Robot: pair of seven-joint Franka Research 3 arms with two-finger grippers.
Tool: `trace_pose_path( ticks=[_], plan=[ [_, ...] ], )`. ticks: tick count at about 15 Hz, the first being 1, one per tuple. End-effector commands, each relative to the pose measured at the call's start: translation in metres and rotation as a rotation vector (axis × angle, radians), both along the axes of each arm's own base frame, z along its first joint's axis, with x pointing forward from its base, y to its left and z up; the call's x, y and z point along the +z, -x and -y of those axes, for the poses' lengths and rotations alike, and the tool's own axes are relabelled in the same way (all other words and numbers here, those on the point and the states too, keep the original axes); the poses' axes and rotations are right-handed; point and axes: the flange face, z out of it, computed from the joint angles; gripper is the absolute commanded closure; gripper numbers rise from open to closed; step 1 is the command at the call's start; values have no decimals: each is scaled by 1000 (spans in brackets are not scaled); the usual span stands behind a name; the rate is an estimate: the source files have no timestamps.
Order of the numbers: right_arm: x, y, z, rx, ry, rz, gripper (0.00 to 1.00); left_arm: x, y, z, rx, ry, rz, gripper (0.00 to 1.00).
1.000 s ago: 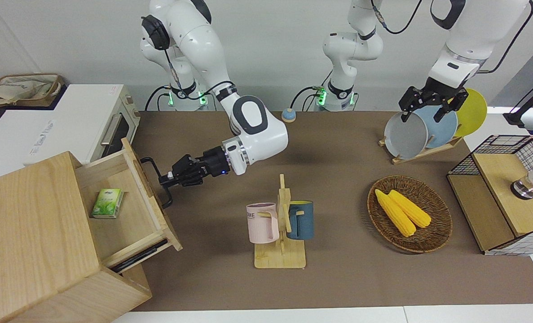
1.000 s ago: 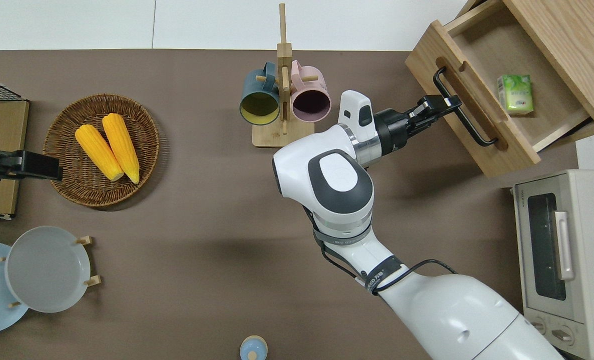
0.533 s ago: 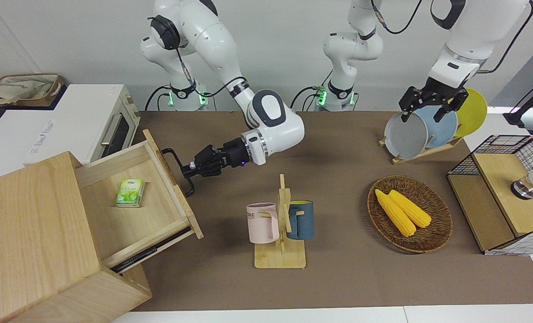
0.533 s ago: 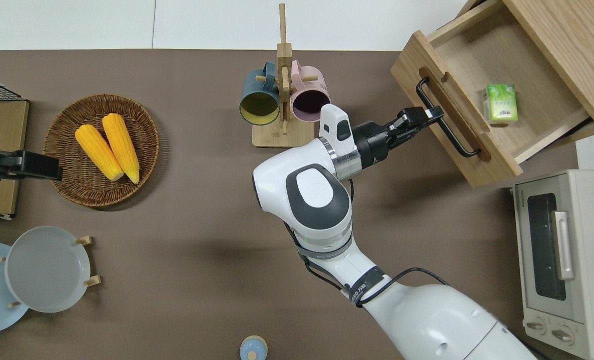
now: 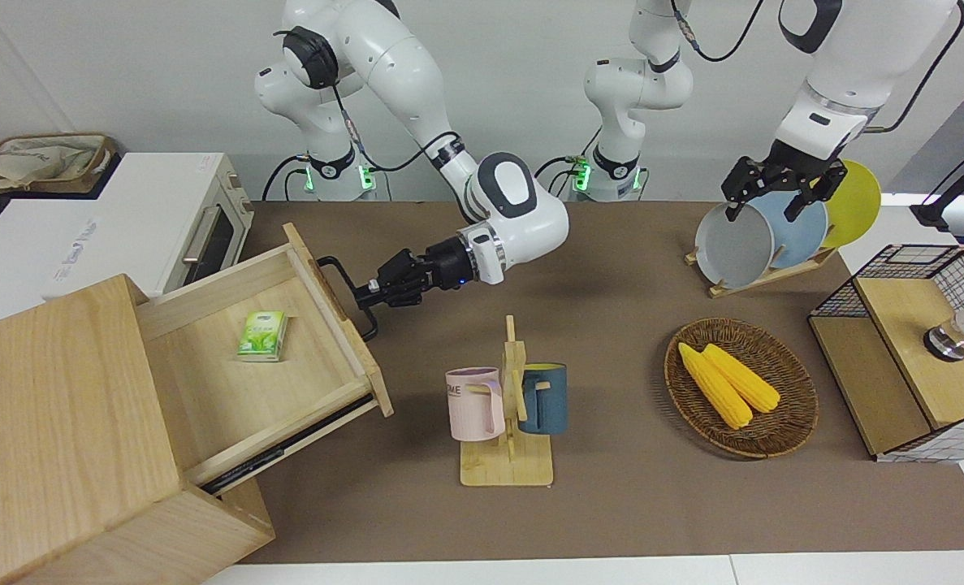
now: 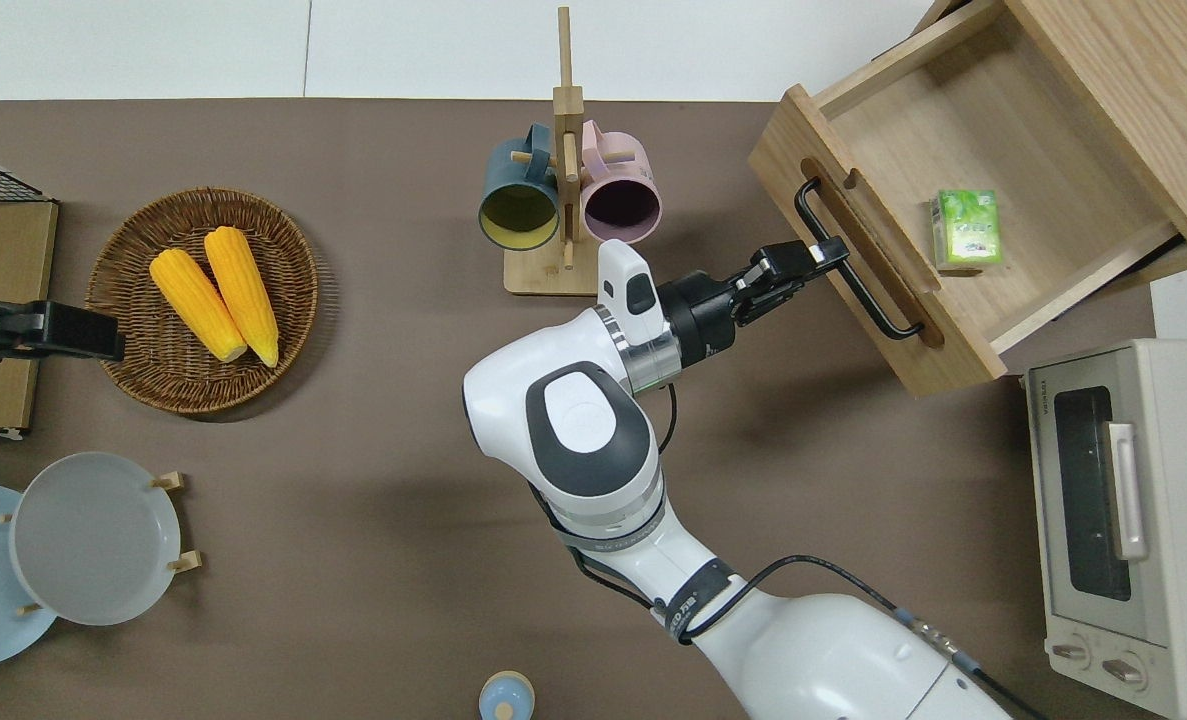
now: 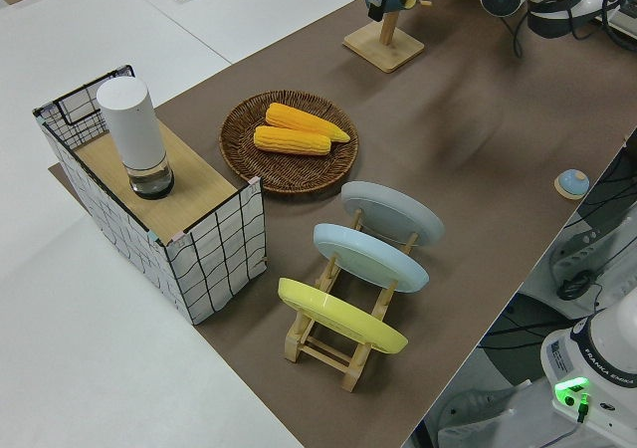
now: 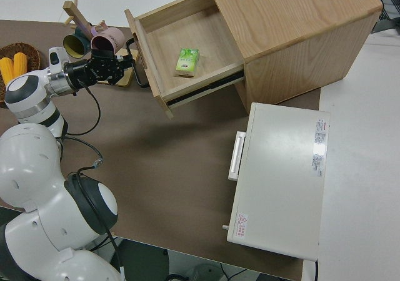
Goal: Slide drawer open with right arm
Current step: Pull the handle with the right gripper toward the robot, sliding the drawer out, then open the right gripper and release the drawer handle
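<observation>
Overhead view: right pincer (image 6: 825, 251) clamped on diagonal bar handle (image 6: 858, 262) of drawer (image 6: 953, 225).

The table (image 6: 373, 440) has a brown surface with white margins along its edges. Standing directly on it: a light-wood cabinet (image 5: 51, 439) and a white toaster oven (image 6: 1123, 520) at the right arm's end, the oven nearer to the robots; a wooden mug stand (image 5: 507, 455) carrying a pink and a blue mug near the middle; a wicker basket (image 6: 133, 370) holding two corn cobs toward the left arm's end; a wooden plate rack (image 7: 338, 343) with grey, blue and yellow plates, nearer to the robots than the basket; a wire-mesh wood box (image 7: 199, 244) at the left arm's end; and a small blue round object (image 6: 505, 697) close to the robots' edge.
</observation>
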Motion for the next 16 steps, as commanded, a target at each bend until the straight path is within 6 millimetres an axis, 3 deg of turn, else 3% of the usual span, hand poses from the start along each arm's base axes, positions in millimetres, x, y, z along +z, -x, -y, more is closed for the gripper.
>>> trace_pose_path(
  ticks=[1, 7, 11, 12, 13, 14, 15, 16],
  plan=[
    [23, 21, -15, -28, 36, 2, 950, 2, -4, 0, -8, -16, 8, 2],
    [25, 38, -33, -24, 54, 9, 950, 2, -4, 0, -8, -16, 8, 2],
    [26, 37, -33, -27, 53, 14, 921, 2, -4, 0, -8, -16, 8, 2],
    [25, 37, -33, -25, 53, 15, 753, 2, -4, 0, -8, -16, 8, 2],
    [24, 36, -33, -23, 53, 14, 337, 2, -4, 0, -8, -16, 8, 2],
    [25, 36, -33, -21, 49, 14, 109, 2, -4, 0, -8, -16, 8, 5],
    [25, 36, -34, -17, 45, 17, 20, 2, -4, 0, -8, -16, 8, 2],
    [25, 36, -35, -15, 41, 23, 19, 2, -4, 0, -8, -16, 8, 5]
  ],
)
